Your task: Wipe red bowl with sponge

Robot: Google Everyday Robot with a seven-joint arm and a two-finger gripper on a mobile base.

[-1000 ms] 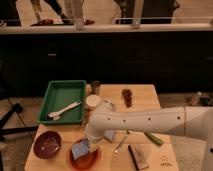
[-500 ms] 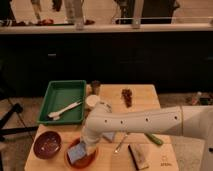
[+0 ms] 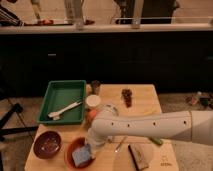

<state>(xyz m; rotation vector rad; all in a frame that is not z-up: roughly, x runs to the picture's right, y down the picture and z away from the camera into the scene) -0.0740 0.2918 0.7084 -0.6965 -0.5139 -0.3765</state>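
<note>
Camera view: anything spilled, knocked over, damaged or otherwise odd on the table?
Nothing stands out. The gripper holds the sponge in the red bowl; the maroon bowl sits upright beside it, and the green tray lies flat with its utensil inside.

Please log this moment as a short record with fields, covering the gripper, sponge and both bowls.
gripper: low over the red bowl, at the sponge
sponge: light blue, inside the red bowl
red bowl: front edge of the table, right of the maroon bowl
maroon bowl: front left corner, apart from the arm
tray: green, back left, holds a white utensil
</note>
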